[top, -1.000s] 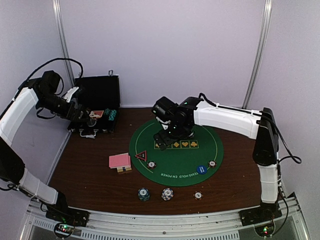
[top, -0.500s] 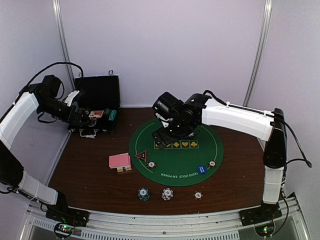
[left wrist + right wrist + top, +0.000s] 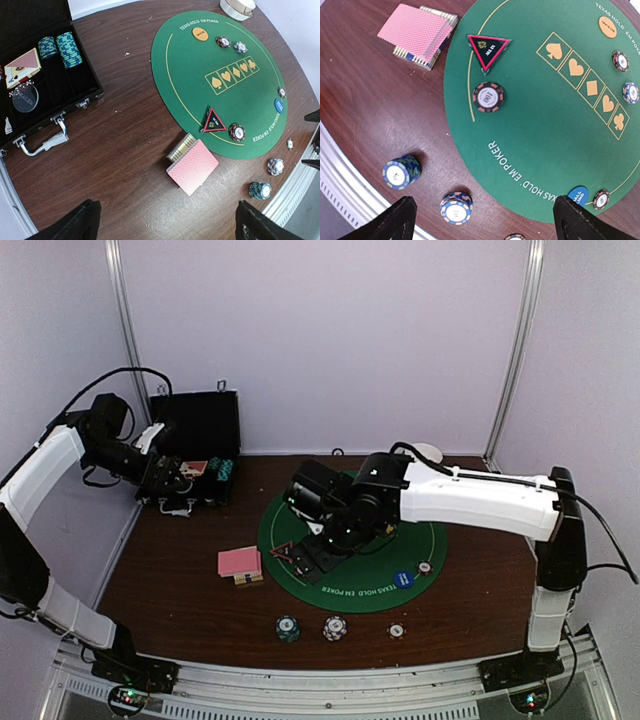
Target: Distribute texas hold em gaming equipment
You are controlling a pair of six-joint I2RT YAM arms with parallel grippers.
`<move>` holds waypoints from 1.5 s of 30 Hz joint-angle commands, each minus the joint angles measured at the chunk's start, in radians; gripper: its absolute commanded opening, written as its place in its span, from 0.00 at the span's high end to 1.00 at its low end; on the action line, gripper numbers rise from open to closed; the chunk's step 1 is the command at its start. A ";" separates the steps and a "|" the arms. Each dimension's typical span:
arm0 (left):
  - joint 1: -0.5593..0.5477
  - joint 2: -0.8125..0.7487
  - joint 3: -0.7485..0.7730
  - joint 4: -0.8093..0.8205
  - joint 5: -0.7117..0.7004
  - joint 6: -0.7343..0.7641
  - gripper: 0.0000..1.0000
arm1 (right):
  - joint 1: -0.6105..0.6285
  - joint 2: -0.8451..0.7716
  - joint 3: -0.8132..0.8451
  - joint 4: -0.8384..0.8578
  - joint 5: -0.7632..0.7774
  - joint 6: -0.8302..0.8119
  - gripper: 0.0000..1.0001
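Note:
A pink-backed card deck [image 3: 239, 562] [image 3: 192, 166] [image 3: 416, 32] lies on the table just left of the green mat [image 3: 365, 590]. On the mat's left part sit the red-black triangle marker [image 3: 214, 120] [image 3: 488, 49] and a single chip [image 3: 236, 132] [image 3: 488, 96]. The orange button [image 3: 200, 33] lies at the far side of the mat, the blue button [image 3: 403, 579] near its front right. Chip stacks [image 3: 288, 628] [image 3: 335, 627] stand at the front. My right gripper [image 3: 306, 554] [image 3: 482, 222] hovers open above the mat's left front. My left gripper [image 3: 172, 476] [image 3: 165, 222] hangs open, high by the case.
The open black case [image 3: 195, 435] [image 3: 47, 87] at the back left holds chip stacks, cards and a clear disc. A white bowl-like object stands behind the mat. Two more chips [image 3: 223, 42] lie beside the orange button. The table's front rail [image 3: 350, 175] is close.
My right arm has swung from over the mat's middle toward its left front, over the triangle marker and single chip. My left arm has barely shifted by the case.

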 commanded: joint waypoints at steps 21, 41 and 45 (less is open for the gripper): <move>-0.014 -0.039 -0.024 -0.004 0.020 0.013 0.02 | 0.034 -0.062 -0.067 -0.009 -0.011 -0.034 0.01; -0.021 -0.131 -0.027 -0.075 0.017 0.056 0.02 | 0.030 -0.059 -0.036 -0.008 -0.027 -0.052 0.00; -0.022 -0.129 -0.012 -0.096 0.014 0.068 0.02 | 0.026 -0.080 -0.060 -0.019 -0.029 -0.042 0.01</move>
